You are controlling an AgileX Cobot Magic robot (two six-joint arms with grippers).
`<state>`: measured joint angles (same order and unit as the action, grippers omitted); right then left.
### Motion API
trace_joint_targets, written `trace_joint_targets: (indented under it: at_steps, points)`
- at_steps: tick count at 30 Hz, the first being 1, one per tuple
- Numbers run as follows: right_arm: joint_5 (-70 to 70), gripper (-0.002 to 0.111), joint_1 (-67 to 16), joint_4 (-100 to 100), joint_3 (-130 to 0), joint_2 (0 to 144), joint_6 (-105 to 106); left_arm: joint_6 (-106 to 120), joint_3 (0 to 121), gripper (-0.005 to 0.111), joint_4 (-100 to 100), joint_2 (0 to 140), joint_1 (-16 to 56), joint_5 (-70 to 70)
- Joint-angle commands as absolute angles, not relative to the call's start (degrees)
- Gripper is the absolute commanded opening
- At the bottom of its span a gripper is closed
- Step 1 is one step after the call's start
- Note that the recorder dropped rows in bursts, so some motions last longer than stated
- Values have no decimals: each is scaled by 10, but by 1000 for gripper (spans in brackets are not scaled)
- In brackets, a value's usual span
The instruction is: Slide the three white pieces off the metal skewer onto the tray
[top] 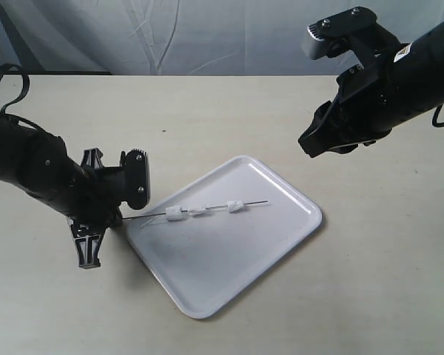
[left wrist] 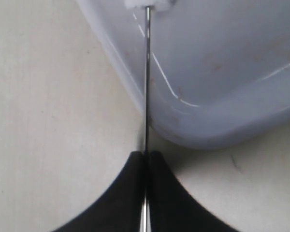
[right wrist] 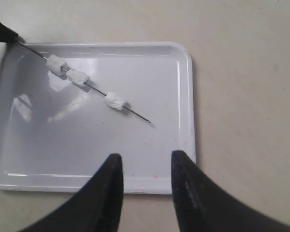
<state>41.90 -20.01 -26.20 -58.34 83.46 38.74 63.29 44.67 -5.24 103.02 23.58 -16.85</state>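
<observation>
The three white pieces (top: 198, 211): all are threaded on the metal skewer (top: 214, 208); none has yet been slid off. Two are set close together toward the held end and one apart, nearer the free tip.

Metal skewer: in the exterior view the long axis is laid from about 9 o'clock, the held end, to about 3 o'clock, the free tip. It is carried over the half of the tray (top: 303, 203) nearer the left arm. Whether the tip touches the tray floor cannot be told.

Tray: it is set flat on the table (top: 207, 111), turned corner-on in the exterior view.

Left gripper (top: 120, 220): it is placed just off the tray's 9 o'clock edge. The jaws are closed tight on the skewer's end, and nothing else is touched.

Right gripper (top: 314, 148): it is raised at about 1 o'clock from the free tip, well apart from it. The jaws are parted moderately and nothing is held. In its wrist view the tray's near rim is seen between the fingers (right wrist: 111, 193).

Relation governing the coming move, as judged: the pieces can leave only toward 3 o'clock, along the skewer, and the right gripper is the nearer to that exit.
</observation>
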Motion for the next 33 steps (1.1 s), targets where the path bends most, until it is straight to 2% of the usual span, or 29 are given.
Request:
trace_joint_targets:
  at_steps: [1,17,26,33]
  points:
    - [411,33,-201,-266,-586,836,390,631,443,0,-79,1013,241,-181]
    - [360,33,-201,-283,-586,836,388,630,443,0,-193,922,241,-244]
    - [372,33,-201,-433,-579,854,378,621,443,0,-327,886,241,-311]
    - [382,34,-201,-546,-558,887,378,483,439,0,-303,881,241,-336]
